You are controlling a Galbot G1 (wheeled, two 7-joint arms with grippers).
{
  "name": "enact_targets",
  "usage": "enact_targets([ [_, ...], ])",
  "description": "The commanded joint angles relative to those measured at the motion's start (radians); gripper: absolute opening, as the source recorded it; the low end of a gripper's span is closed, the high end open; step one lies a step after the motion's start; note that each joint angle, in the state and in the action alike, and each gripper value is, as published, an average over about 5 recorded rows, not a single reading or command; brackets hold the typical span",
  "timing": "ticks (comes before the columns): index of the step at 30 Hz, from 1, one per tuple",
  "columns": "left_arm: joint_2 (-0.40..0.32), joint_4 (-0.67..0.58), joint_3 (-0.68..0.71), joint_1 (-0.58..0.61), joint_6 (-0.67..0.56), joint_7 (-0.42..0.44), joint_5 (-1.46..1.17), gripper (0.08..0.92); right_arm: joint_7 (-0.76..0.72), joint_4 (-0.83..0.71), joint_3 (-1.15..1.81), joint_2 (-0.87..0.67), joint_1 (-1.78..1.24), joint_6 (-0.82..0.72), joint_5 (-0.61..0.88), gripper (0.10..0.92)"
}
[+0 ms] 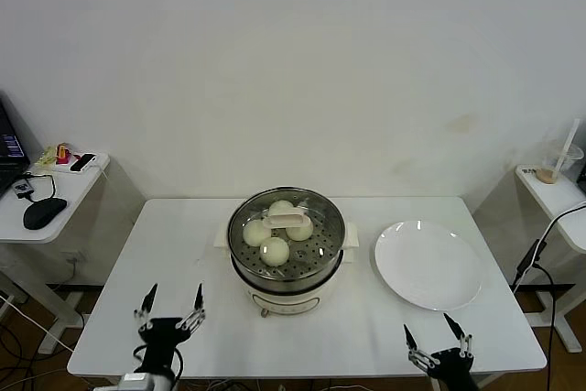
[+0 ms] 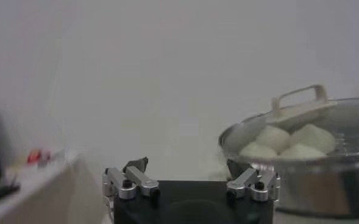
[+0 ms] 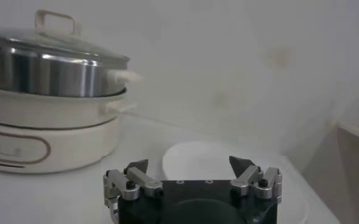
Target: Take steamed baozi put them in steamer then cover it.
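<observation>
- Both grippers sit at near edge of table [image 1: 183, 254], held well above it, well apart from the pot.
- Left gripper [image 1: 171, 300] on robot's left near the front corner, fingers spread wide, holding nothing; wrist view shows same, tips [image 2: 138, 164] apart w/ empty gap.
- Right gripper [image 1: 438, 334] at front right, just below the plate [image 1: 428, 265]; fingers also spread wide, empty. Wrist cam: tips [image 3: 138, 165] apart, white plate ahead of it.
- Steamer [image 1: 286, 263] stands mid-table, steel pot on cream base, between the two arms.
- Cover [image 1: 287, 222] sits on the steamer, glass w/ cream bar handle [image 1: 287, 219] at centre; rim seated on pot in both wrist views.
- Steamed baozi [image 1: 275, 251] inside on perforated tray, seen through glass: four, clustered round the handle.
- Plate lies flat, just right of steamer, not touching it.
- Side desks at far left & right w/ small items, too small to tell.
</observation>
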Motion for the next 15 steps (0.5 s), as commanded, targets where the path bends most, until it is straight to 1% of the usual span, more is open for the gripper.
enact_targets([
  [1,-0.009,-0.012,-0.056,0.132,-0.051,-0.016,-0.199,0.823,0.081,0.083,-0.038,-0.125,-0.087,-0.086,0.126,0.823],
  [7,-0.022,-0.038,-0.042,0.163,-0.024,0.007,-0.173,0.823,0.085,0.101,-0.055,-0.112,-0.094,-0.116,0.099,0.823],
  [15,-0.044,-0.041,-0.037,0.159,0.004,0.022,-0.15,0.823,0.085,0.111,-0.077,-0.111,-0.082,-0.158,0.068,0.823],
])
